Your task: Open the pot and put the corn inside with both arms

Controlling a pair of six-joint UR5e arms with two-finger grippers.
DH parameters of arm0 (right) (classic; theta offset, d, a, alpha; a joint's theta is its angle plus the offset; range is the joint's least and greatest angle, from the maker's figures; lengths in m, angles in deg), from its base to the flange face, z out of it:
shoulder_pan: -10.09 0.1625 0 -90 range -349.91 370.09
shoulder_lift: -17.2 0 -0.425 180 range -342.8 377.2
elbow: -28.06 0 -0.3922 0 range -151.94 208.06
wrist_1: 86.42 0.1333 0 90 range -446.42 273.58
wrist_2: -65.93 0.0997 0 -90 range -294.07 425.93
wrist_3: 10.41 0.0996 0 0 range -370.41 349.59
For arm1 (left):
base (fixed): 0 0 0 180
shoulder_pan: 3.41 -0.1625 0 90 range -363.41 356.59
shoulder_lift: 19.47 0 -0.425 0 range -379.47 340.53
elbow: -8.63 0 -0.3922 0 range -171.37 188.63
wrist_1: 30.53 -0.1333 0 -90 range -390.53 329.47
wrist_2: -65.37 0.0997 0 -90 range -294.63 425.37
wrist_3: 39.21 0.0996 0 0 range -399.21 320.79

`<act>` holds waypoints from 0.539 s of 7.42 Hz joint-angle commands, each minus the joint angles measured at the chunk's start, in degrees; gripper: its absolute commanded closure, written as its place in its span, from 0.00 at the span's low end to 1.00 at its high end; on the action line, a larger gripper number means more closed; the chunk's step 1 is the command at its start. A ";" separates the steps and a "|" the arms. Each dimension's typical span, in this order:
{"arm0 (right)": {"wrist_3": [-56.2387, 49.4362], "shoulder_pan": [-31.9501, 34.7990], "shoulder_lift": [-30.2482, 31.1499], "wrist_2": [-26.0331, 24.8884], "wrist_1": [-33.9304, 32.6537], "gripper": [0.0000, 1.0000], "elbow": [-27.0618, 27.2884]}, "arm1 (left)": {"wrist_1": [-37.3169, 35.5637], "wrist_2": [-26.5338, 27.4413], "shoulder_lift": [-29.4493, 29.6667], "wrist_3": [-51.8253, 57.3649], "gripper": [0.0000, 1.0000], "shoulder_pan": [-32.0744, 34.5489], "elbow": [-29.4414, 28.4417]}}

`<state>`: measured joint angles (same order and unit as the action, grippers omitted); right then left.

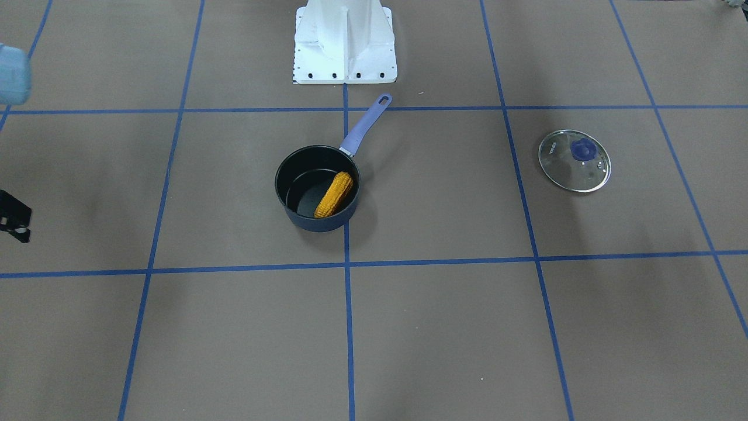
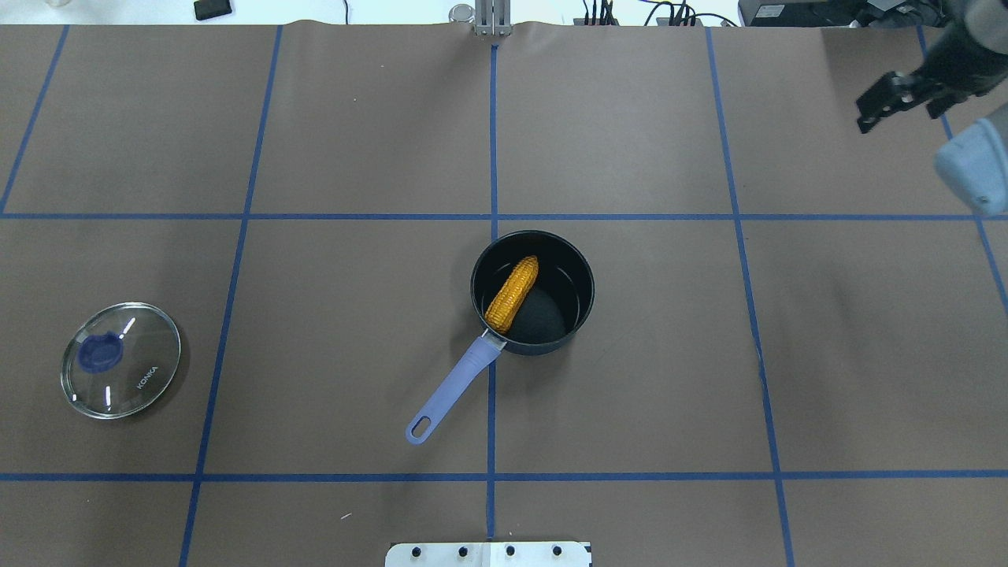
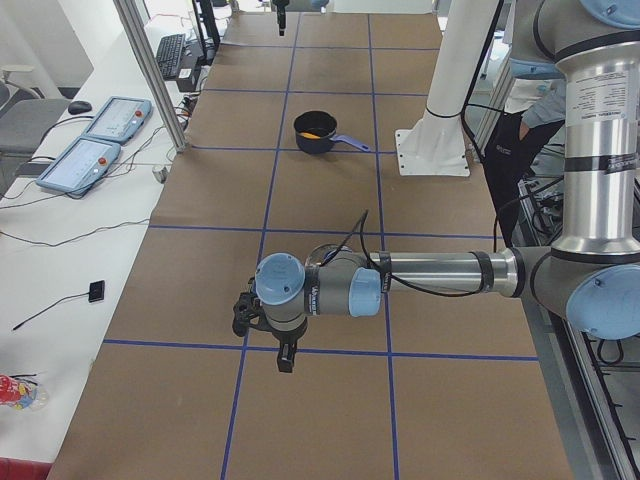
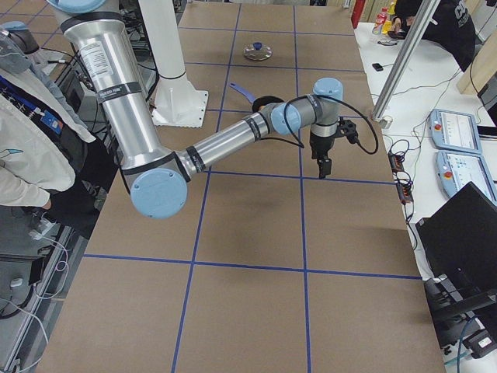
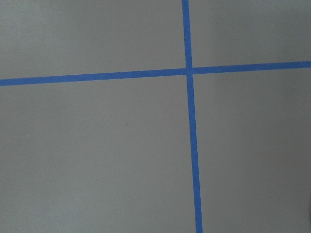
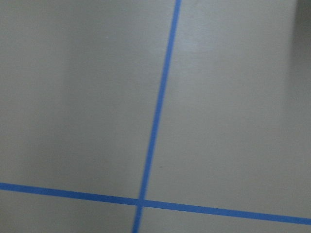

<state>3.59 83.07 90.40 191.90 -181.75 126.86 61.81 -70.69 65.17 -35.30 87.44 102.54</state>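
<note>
Two steps judged complete: pot open, corn inside; nothing obvious is left but parking the arms.

One orange-yellow bumpy corn cob (image 2: 513, 293) leans inside the dark round pot with the lilac handle (image 2: 587, 293) at mid-bench (image 2: 315, 118), and the round glass lid with a blue knob (image 2: 120, 360) lies flat, well apart on the robot's left. The overhead view catches the black right pincer (image 2: 874, 110) at the far right edge, well clear of the pot; whether it is clenched or released cannot be told. Only the left-end view shows the left pincer (image 3: 285, 362), hanging above the bench near the lid, state likewise undeterminable. Both wrist views show bare bench and blue tape only.
</note>
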 commanded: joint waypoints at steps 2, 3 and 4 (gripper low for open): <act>-20.54 12.94 14.65 3.22 0.05 0.00 -0.09 | 0.04 0.27 -0.35 0.13 0.02 -0.05 0.14; -23.46 15.41 18.35 3.48 0.05 0.00 0.08 | -0.05 0.27 -0.44 0.13 0.02 -0.05 0.23; -23.58 16.48 21.00 3.48 0.05 0.00 0.09 | 0.04 0.27 -1.39 0.22 0.02 -0.05 0.40</act>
<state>-17.86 97.22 107.31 195.18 -181.70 126.87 61.81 -70.43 64.53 -35.16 87.39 102.79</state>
